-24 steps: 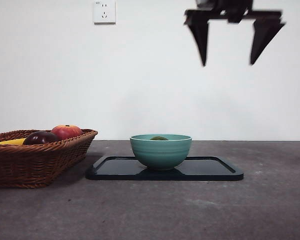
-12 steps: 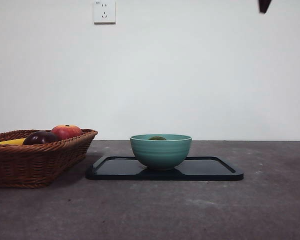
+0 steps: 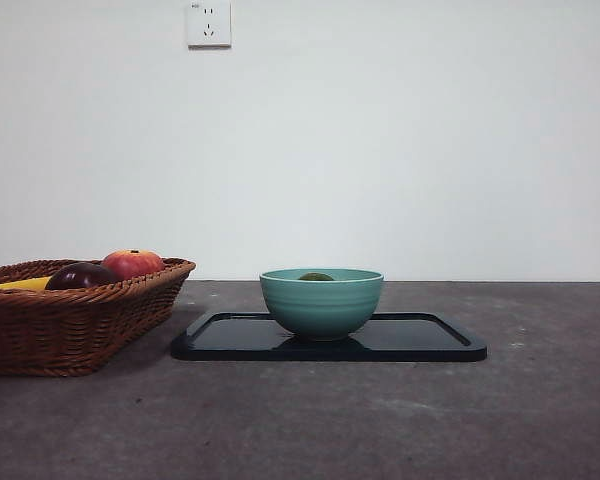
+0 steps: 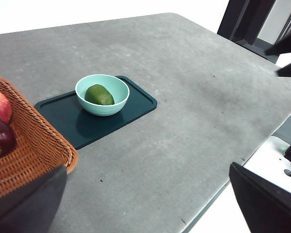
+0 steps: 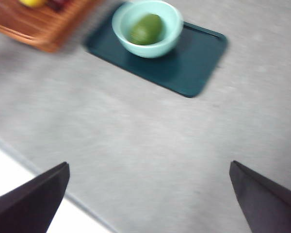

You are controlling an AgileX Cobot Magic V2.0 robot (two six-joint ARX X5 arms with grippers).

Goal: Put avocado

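- Avocado (image 4: pixel 99 94) lies inside the teal bowl (image 4: pixel 102 109), which sits on the dark tray (image 4: pixel 136 104). From the front view only its top shows above the rim (image 3: pixel 317 277).
- Left gripper (image 4: pixel 145 204): fingers spread wide, nothing between them, high above the table's near edge.
- Right gripper (image 5: pixel 148 199): fingers also spread wide and empty, well above the table; that view is blurred.
- Wicker basket (image 3: pixel 75 315) beside the tray holds the red-orange fruit (image 3: pixel 133 263) and dark purple fruit (image 3: pixel 80 276).
- Placement looks done to you, I'd judge.
- Risks from here: any low sweep of either arm could clip the bowl, tip it off the tray, and roll the smooth avocado out. Keep both arms high.
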